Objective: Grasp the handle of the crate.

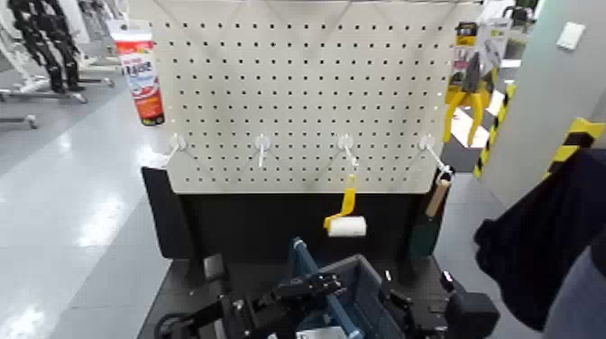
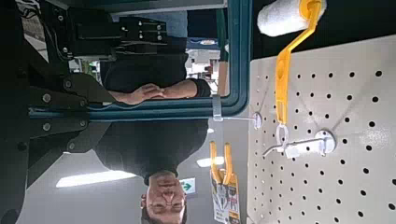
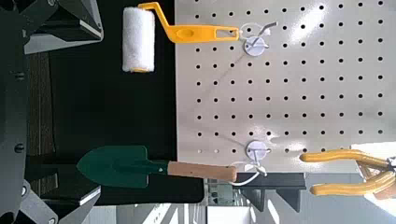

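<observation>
At the far left of the head view a red and white tube (image 1: 140,72) stands beside the white pegboard (image 1: 298,81), well away from the work. Low in the frame, the left gripper (image 1: 311,288) reaches across toward the crate (image 1: 365,293), its dark fingers lying just at the crate's near-left rim; whether they are parted or closed cannot be told from any view. The handle (image 1: 316,279), a thin blue strap, rises from that left side and runs back toward the lower edge, so its long axis slants from the pegboard side toward the robot, passing right by the left gripper. In the left wrist view the handle (image 2: 233,65) frames the scene as a teal band close in front of the camera, which suggests this arm is the nearer one and probably only needs a short closing move. To the right of the crate sits the right gripper (image 1: 424,311), low on the dark desk (image 1: 194,270); its state also cannot be told. Above hang 2 tools: a yellow-handled paint roller (image 1: 346,221) directly behind the crate, and a green trowel (image 1: 426,225) further right, neither blocking the handle. Yellow pliers (image 1: 469,95) hang at the board's right edge, and a person's dark sleeve (image 1: 541,234) fills the far right.
</observation>
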### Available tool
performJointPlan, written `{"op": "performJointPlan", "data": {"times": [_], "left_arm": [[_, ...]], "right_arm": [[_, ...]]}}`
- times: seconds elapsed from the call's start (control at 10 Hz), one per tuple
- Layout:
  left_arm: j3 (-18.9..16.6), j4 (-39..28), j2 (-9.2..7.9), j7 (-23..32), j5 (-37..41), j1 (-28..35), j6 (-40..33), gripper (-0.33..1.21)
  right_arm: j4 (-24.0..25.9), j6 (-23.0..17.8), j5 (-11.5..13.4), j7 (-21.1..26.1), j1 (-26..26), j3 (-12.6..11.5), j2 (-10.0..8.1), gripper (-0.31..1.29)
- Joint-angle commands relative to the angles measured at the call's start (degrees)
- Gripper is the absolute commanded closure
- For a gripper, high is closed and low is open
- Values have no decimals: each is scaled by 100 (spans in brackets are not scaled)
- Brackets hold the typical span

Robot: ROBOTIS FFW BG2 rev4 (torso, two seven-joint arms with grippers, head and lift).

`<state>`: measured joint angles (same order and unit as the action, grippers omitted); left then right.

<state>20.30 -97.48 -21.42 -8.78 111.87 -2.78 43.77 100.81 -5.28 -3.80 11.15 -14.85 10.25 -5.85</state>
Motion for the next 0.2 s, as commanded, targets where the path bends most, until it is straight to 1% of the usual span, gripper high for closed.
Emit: {"op": "performJointPlan", "data": {"times": [0.1, 0.2], "left_arm": [[0, 10, -2, -1, 2, -12, 9, 119], [9, 19, -20, -1, 2, -30, 18, 119]], "right_arm": [[-9, -8, 11, -7, 0, 3, -4, 15], [-18, -8, 55, -7, 9, -6, -4, 15]]}}
